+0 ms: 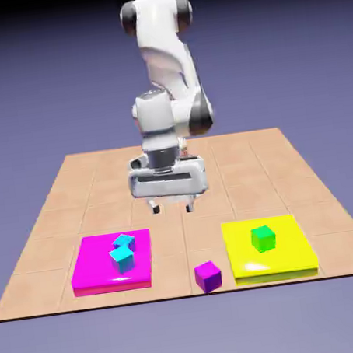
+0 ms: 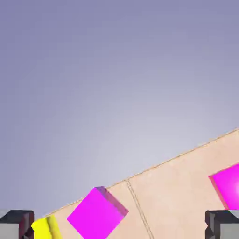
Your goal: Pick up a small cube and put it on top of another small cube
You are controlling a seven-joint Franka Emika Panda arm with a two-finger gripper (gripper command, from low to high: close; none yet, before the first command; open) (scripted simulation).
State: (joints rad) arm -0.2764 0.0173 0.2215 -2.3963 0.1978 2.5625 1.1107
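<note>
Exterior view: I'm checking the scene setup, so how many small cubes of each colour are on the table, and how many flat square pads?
Small cyan cubes: 2, on the flat magenta square pad
Small bright green cube: 1, on the flat yellow square pad
Small purple cube: 1, on the tiled table
Flat square pads: 2, magenta and yellow
Total: 6

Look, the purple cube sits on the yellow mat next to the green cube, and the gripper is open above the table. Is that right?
Not quite. The purple cube sits on the bare table, between the yellow mat and the pink mat. Only the green cube is on yellow. The gripper is open. The exterior view shows it.
</note>
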